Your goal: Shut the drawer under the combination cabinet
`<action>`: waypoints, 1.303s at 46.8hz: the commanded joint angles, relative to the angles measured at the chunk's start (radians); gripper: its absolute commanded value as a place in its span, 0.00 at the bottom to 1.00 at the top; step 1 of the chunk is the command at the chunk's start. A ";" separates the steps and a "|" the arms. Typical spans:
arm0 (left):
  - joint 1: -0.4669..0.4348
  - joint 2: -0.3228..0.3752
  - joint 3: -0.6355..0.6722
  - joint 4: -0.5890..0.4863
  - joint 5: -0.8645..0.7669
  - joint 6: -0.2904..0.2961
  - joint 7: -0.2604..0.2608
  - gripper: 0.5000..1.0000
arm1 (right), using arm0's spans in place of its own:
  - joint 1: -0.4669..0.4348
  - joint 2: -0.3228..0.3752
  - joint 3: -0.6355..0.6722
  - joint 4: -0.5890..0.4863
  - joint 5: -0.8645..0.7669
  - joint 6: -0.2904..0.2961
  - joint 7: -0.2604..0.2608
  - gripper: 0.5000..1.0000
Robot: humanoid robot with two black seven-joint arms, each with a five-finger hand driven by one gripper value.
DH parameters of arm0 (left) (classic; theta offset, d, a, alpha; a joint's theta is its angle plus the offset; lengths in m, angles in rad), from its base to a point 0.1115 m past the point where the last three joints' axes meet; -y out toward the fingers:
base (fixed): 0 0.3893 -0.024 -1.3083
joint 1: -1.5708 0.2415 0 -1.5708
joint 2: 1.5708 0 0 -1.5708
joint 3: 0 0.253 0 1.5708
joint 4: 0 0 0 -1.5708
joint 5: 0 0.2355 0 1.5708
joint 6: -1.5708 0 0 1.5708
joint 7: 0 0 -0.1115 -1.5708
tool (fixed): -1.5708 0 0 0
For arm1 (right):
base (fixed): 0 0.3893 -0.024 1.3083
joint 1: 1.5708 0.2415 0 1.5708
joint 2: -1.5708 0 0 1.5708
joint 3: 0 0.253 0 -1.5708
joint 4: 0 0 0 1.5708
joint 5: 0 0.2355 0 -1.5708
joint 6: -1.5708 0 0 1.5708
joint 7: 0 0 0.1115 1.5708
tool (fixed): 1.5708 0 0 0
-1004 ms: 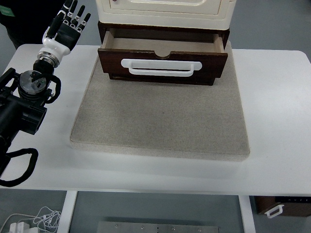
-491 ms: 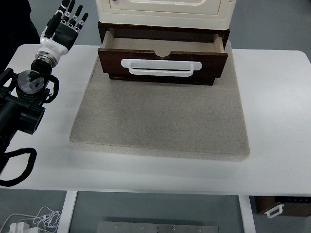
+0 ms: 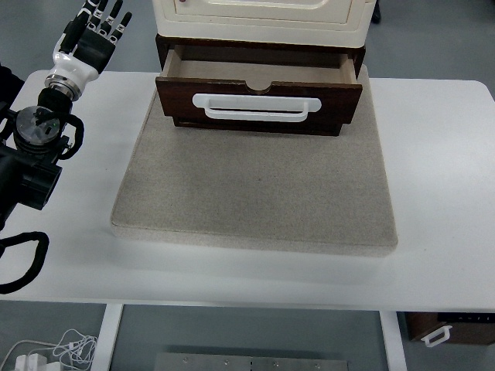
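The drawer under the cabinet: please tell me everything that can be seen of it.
The drawer is dark brown and looks like wood, with a long white handle across its front and a small notch in the front's top edge. It stands pulled out, and the part of its inside that shows is bare. It sits under the cream cabinet, above the beige mat. Nothing touches its front; the left hand is off to its left.

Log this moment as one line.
dark brown wooden drawer: open | left robot hand: open, left of cabinet, touching nothing | right: unseen

Black left arm (image 3: 31, 166), white-wristed hand (image 3: 91, 35) (cables looped)
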State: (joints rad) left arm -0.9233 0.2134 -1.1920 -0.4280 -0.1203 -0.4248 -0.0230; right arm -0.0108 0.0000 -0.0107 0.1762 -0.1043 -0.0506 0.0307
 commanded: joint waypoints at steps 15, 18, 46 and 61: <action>-0.034 0.078 -0.003 0.000 0.008 -0.005 -0.002 1.00 | 0.000 0.000 0.000 0.000 0.000 0.000 0.000 0.90; -0.052 0.110 -0.003 0.000 0.008 -0.005 -0.002 1.00 | 0.000 0.000 0.000 -0.001 0.000 0.000 0.000 0.90; -0.075 0.477 0.043 -0.576 0.044 0.001 0.002 1.00 | 0.000 0.000 0.000 0.000 0.000 0.000 0.000 0.90; -0.075 0.555 0.110 -0.893 0.254 -0.005 0.003 1.00 | 0.000 0.000 0.000 0.000 0.000 0.000 0.000 0.90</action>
State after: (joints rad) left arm -0.9945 0.7607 -1.1065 -1.2719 0.0758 -0.4252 -0.0212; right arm -0.0108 0.0000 -0.0107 0.1762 -0.1043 -0.0506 0.0308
